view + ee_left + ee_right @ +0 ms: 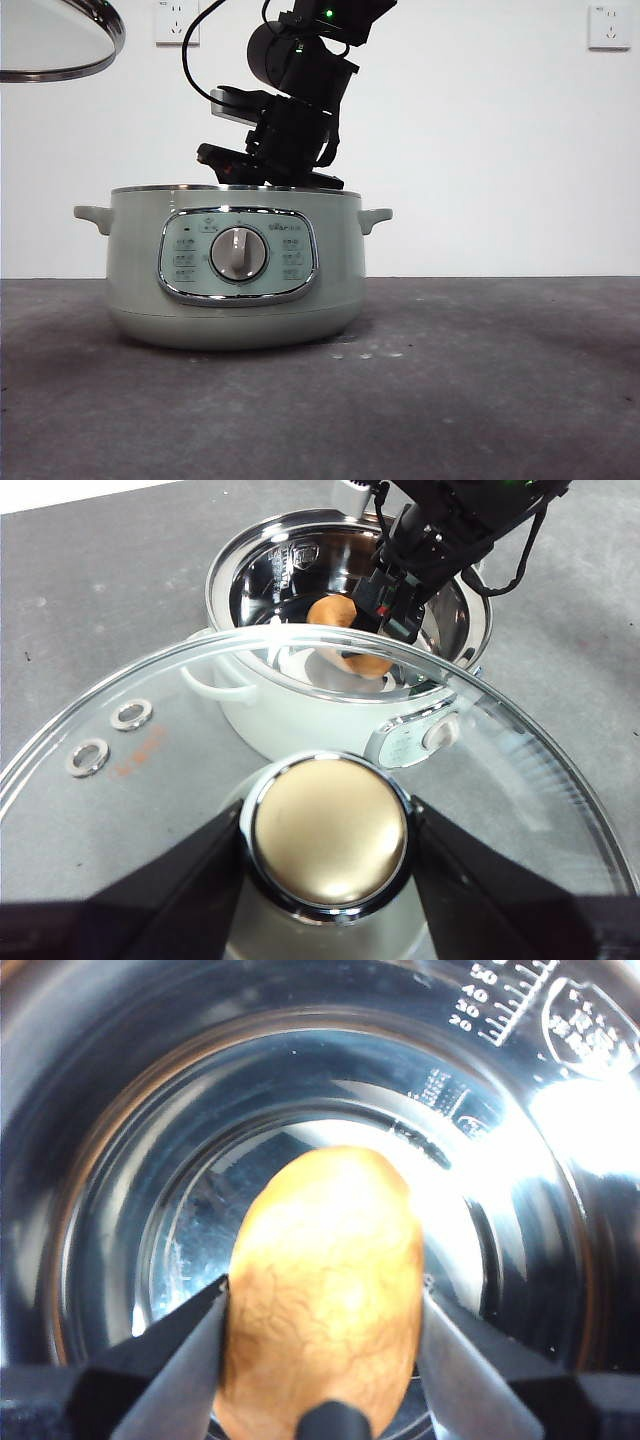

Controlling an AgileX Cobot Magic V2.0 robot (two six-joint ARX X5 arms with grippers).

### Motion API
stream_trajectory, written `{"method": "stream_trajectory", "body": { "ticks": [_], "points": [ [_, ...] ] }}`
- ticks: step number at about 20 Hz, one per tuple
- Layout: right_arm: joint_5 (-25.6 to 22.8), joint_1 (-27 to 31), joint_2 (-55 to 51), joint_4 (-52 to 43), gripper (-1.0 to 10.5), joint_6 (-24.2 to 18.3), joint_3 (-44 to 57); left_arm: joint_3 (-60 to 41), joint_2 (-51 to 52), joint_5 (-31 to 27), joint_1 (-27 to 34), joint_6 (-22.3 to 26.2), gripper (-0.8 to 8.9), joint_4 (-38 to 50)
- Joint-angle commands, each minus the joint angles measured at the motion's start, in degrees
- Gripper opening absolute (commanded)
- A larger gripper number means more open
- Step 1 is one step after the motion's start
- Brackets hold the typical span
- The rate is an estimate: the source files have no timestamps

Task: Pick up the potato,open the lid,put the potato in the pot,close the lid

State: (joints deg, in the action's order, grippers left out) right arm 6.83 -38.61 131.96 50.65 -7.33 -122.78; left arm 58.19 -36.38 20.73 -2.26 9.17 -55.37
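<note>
My right gripper (320, 1360), clamped on the potato (322, 1290), hangs inside the pot (235, 270) mouth to set it down low, while my left gripper (328, 880), clamped on the knob, holds the lid (180, 740) clear beside the pot.

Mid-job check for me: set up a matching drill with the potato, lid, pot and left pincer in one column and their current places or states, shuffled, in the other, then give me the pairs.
Things:
1. potato
2. lid
3. pot
4. left pincer

States:
A. stands open on the table, steel bowl showing
B. clamped on the knob
C. held off the pot, up to one side
D. held in the right pincer, over the bowl

Pairs: 1-D, 2-C, 3-A, 4-B
</note>
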Motion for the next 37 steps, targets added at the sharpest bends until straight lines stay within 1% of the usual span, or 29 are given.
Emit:
{"method": "stream_trajectory", "body": {
  "ticks": [1, 6, 7, 9, 10, 13, 15, 17, 18, 21, 22, 23, 24, 25, 28, 31, 33, 36, 37],
  "points": [
    [-0.46, -0.07, 1.75, 0.44, 0.1, -0.28, 0.04, 0.37, 0.66, 0.72, 0.13, -0.15, -0.08, 2.27],
    [-1.18, -0.07, 2.95, 1.29, 0.1, -0.15, 0.04, 0.37, 0.63, 0.72, 0.13, -0.13, -0.08, 2.29],
    [-1.27, -0.07, 2.95, 1.49, 0.5, -0.17, 0.04, 0.37, 0.63, 0.72, 0.13, -0.13, -0.08, 2.29],
    [-1.29, -0.07, 2.95, 1.88, 4.0, -0.17, 0.04, 0.37, 0.63, 0.72, 0.13, -0.13, -0.08, 2.29],
    [-1.29, -0.11, 2.95, 1.88, 4.8, -0.17, 0.04, 0.37, 0.63, 0.72, 0.13, -0.13, -0.08, 2.29],
    [-1.31, -0.11, 2.86, 1.81, 4.8, -0.17, -0.57, 0.39, 0.63, 0.72, 0.13, -0.13, -0.08, 2.29],
    [-1.29, -0.09, 2.58, 3.30, 4.8, 0.17, -3.56, 0.37, 0.61, 0.72, 0.13, -0.15, -0.08, 2.29],
    [-1.31, -0.07, 2.34, 7.19, 4.8, 0.17, -10.32, 0.37, 0.59, 0.72, 0.13, -0.15, -0.08, 2.29],
    [-1.31, -0.04, 2.34, 10.27, 4.8, 0.15, -15.23, 0.37, 0.52, 0.72, 0.13, -0.13, -0.08, 2.32],
    [-1.53, 0.02, 2.34, 21.42, 4.7, 0.33, -30.97, 0.37, -0.04, 0.70, 0.13, -0.13, -0.08, 3.37],
    [-1.66, 0.07, 2.32, 25.00, 4.7, 1.31, -35.58, 0.39, -0.44, 0.70, 0.13, -0.15, -0.08, 4.15],
    [-1.79, 0.11, 2.32, 28.20, 4.7, 1.40, -39.63, 0.39, -0.94, 0.72, 0.13, -0.15, -0.08, 4.83],
    [-1.73, 0.17, 1.68, 28.30, 4.7, 2.75, -41.66, 0.39, -1.57, 0.72, 0.13, -0.15, -0.08, 5.44],
    [-1.75, 0.57, 0.50, 28.33, 4.7, 2.73, -41.94, 0.39, -2.10, 0.72, 0.09, -0.15, -0.08, 5.79],
    [-1.60, 0.83, -2.82, 28.48, 4.7, 3.30, -41.64, 0.46, -4.02, 0.74, -0.44, -0.15, -0.08, 6.99],
    [-1.09, 0.85, -8.70, 28.50, 4.7, 3.37, -37.11, 0.50, -5.73, 1.46, -0.98, -0.24, -0.08, 9.81],
    [-1.01, 0.83, -14.60, 28.50, 4.7, 2.45, -29.94, 0.52, -7.37, 3.56, -1.46, -1.70, -0.08, 12.85],
    [-1.05, 0.83, -25.83, 28.50, 4.7, -0.09, -14.40, 1.31, -10.88, 3.72, -2.38, -1.88, -0.08, 16.15],
    [-1.05, 0.83, -29.59, 28.48, 4.7, -0.26, -9.16, 1.42, -12.28, 3.72, -3.06, -1.90, -0.08, 17.73]
  ]
}}
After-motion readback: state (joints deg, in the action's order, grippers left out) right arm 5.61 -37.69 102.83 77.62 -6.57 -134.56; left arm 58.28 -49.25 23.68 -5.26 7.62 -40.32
